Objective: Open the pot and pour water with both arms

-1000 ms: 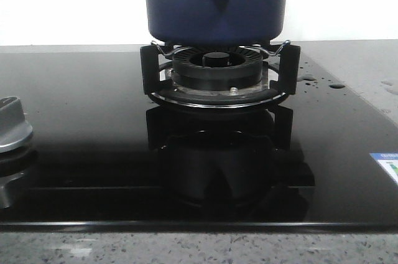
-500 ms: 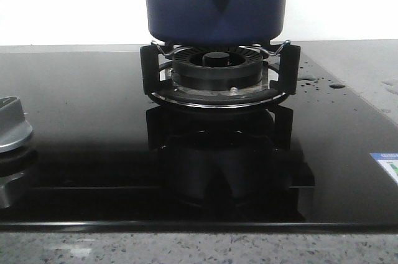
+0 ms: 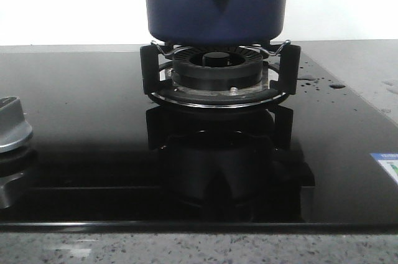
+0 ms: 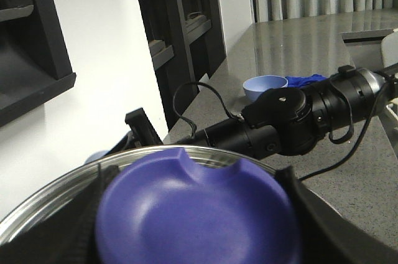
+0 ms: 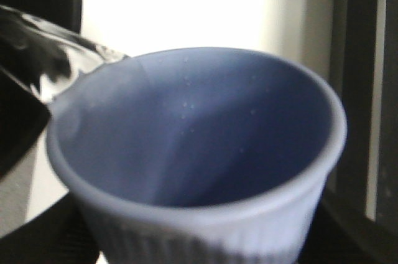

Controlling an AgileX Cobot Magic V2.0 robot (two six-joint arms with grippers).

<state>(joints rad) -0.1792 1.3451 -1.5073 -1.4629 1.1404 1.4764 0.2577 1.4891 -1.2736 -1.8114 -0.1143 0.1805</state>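
The navy-blue pot (image 3: pixel 216 2) stands on the burner stand; its top is out of frame. Neither gripper shows in the front view. In the left wrist view my left gripper (image 4: pixel 193 230) is shut on the purple-blue knob (image 4: pixel 199 208) of a glass lid with a steel rim (image 4: pixel 56 190). One dark finger shows on each side of the knob. In the right wrist view my right gripper (image 5: pixel 199 245) is shut on a light blue ribbed cup (image 5: pixel 205 214). The cup's mouth faces the camera, and the lid's glass edge (image 5: pixel 59 58) is beside its rim. Whether the cup holds water is unclear.
The black ribbed burner ring (image 3: pixel 216 71) sits under the pot on a glossy black hob (image 3: pixel 93 121). A silver knob (image 3: pixel 12 124) is at the left and water drops (image 3: pixel 308 78) at the right. A light blue bowl (image 4: pixel 264 86), a blue cloth (image 4: pixel 305 80) and my right arm (image 4: pixel 292 121) show beyond the lid.
The pot and burner have not moved. Only the dark reflection in the hob glass below the burner has shifted slightly.
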